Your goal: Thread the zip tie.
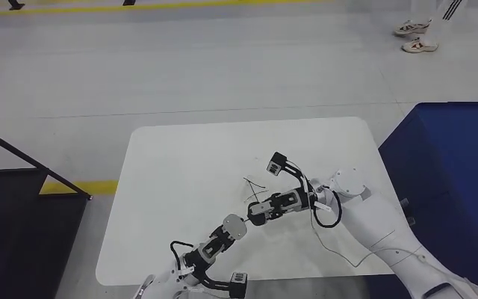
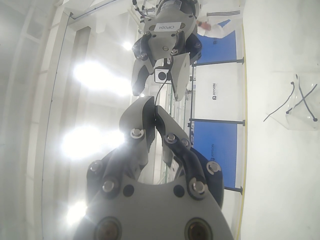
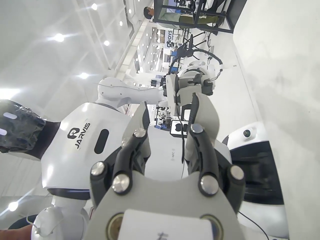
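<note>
Top view: high above, looking down on table [image 1: 187,164]. Wrist views: close behind left gripper [image 2: 153,106] and right gripper [image 3: 170,103], facing each other.

pale grey floor [image 1: 224,67], blue partition [image 1: 441,157]

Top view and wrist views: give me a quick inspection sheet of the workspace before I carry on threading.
Surface: white table, rounded corners.
Job's things: zip tie runs from the left gripper to between the right gripper's fingers.
Clutter: spare zip ties on clear plastic on the table.
Grippers: left gripper shut on the zip tie; right gripper open.
Cables: black cable loops at one arm's wrist; thin wire trails past the table edge.
Surroundings: blue panel beside the table; yellow floor line.
</note>
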Motion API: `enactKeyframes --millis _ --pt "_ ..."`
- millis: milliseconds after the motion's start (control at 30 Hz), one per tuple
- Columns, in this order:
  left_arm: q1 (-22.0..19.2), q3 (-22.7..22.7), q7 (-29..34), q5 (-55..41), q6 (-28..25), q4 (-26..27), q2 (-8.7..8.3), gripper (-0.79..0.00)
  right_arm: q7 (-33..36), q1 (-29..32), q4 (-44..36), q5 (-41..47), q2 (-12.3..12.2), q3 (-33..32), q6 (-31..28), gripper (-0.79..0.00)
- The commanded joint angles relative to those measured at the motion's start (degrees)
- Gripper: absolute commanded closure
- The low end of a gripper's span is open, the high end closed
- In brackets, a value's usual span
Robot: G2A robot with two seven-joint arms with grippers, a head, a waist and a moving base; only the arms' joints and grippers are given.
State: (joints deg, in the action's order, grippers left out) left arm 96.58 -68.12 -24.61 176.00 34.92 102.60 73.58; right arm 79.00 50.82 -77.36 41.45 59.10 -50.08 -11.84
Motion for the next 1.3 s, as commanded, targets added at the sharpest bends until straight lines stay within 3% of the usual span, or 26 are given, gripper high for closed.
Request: enactKeyframes --millis 0,267,400,600,633,900,933,967,1267 --pt "-0.25 0.41 0.23 0.0 -0.01 0.0 -0.24 0.0 -0.13 0.11 0.14 -0.53 0.14 0.19 -0.11 -0.289" --pt "-0.66 1.18 1.5 0.0 -0.04 0.09 -1.12 0.0 0.28 0.18 0.28 -1.08 0.5 0.04 -0.1 -0.197" --pt "-0.8 1.55 2.03 0.0 -0.15 -0.01 -1.64 0.0 0.73 0.48 0.29 -1.36 0.62 -0.11 -0.14 -0.092" --pt "-1.11 2.38 2.84 0.0 -0.15 -0.2 -2.32 0.0 0.88 0.83 -0.04 -2.09 0.78 -0.34 -0.32 -0.043" --pt "-1.14 2.5 2.93 0.0 -0.14 -0.2 -2.43 0.0 0.93 0.91 -0.16 -2.16 0.8 -0.39 -0.3 0.0" --pt "-0.88 3.27 3.66 0.0 0.94 0.45 -3.33 -0.003 0.96 1.42 -0.86 -3.01 0.88 -1.0 -0.13 0.0" --pt "-0.69 3.15 3.93 0.0 1.15 0.71 -3.44 -0.354 0.75 1.46 -0.9 -3.03 0.89 -1.14 -0.12 0.0" --pt "-0.46 3.12 3.99 0.0 1.39 1.1 -3.55 -0.785 0.6 1.47 -0.99 -3.07 0.91 -1.27 -0.15 0.0" --pt "0.33 3.19 4.4 0.0 2.4 1.99 -3.7 -0.785 -0.8 1.5 -0.35 -2.41 0.84 -3.05 -0.09 0.0"
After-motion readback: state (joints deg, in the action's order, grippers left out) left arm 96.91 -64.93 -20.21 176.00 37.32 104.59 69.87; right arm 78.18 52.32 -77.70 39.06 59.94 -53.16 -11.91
